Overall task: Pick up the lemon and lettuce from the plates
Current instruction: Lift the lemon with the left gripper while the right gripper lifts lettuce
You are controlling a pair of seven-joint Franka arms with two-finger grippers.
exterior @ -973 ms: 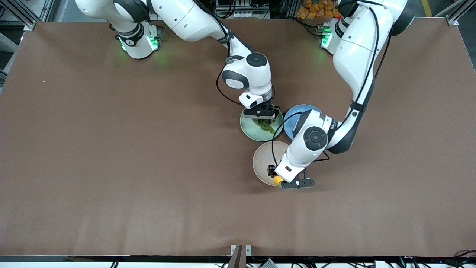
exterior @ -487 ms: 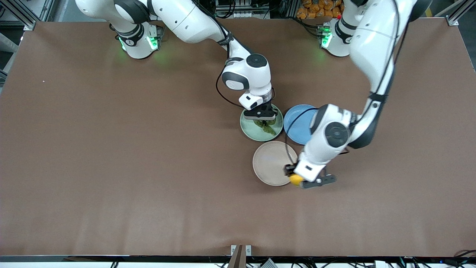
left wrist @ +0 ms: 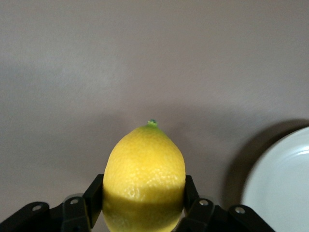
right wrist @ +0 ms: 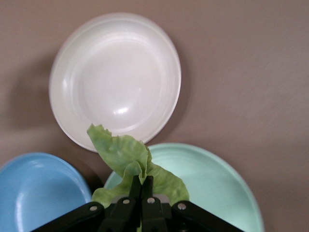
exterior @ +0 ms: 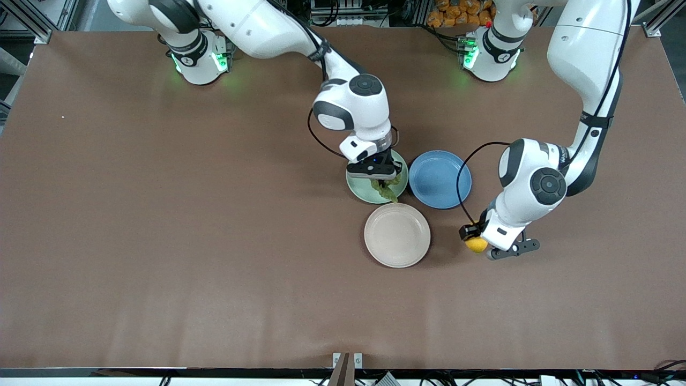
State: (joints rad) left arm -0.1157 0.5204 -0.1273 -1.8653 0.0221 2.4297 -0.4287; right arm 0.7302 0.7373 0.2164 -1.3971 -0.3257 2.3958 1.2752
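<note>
We are lifting the lettuce off its plate and carrying the lemon sideways.
Lower right of centre, our left gripper point(exterior: 478, 247) is clamping the lemon point(exterior: 476, 244) over bare table beside the beige plate point(exterior: 397, 235); higher, mid-frame, our right gripper point(exterior: 378, 178) is pinching the lettuce point(exterior: 387, 190) above the mint plate point(exterior: 358, 187).

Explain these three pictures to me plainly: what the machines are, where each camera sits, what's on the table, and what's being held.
Two white robot arms work at a brown table. One picture looks down from across the table; the other two come from cameras on each arm's wrist. Three plates sit together: a mint plate, a blue plate and a beige plate. The right gripper, over the mint plate, pinches a lettuce leaf. The left gripper, over bare table beside the beige plate, clamps a lemon.
</note>
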